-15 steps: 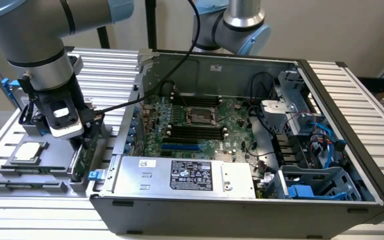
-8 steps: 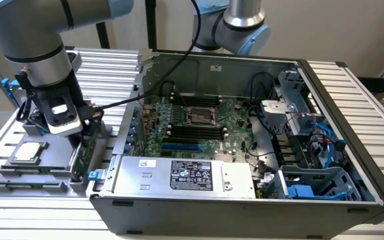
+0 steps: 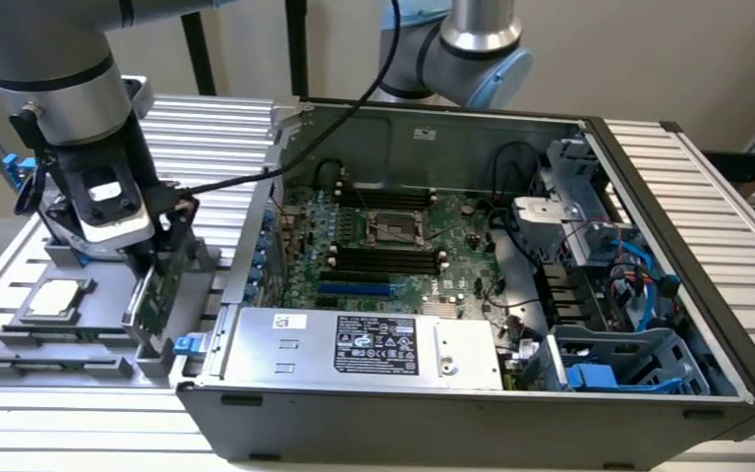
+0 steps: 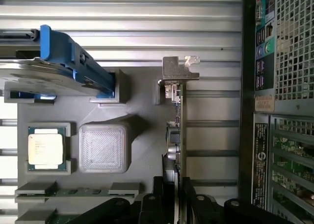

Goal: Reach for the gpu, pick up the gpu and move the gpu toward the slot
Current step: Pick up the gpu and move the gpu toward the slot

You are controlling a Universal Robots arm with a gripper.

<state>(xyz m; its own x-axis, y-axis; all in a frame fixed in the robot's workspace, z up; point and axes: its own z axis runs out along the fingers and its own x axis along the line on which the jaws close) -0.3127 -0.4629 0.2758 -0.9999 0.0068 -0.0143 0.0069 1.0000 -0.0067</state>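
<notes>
Wrist view shows gpu (image 4: pixel 177 131) edge-on, bracket (image 4: pixel 179 69) opposite claw (image 4: pixel 174 192).

Exterior: high oblique, wide. Wrist: close, straight down. Shared: fixture tray (image 3: pixel 99 305) (image 4: pixel 147 155).

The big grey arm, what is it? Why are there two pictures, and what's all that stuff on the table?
It is a robot arm. One picture comes from a camera standing nearby; the other from a camera on the arm's wrist, looking past its hand. The big box is an open computer case with its green motherboard showing. Beside it, a grey holder keeps parts: a square silver processor chip, a hard drive with blue rails, and the gpu, a thin green card standing on its edge. The hand is right at the gpu, which sits in the holder. I cannot tell whether the hand has gripped it.
</notes>
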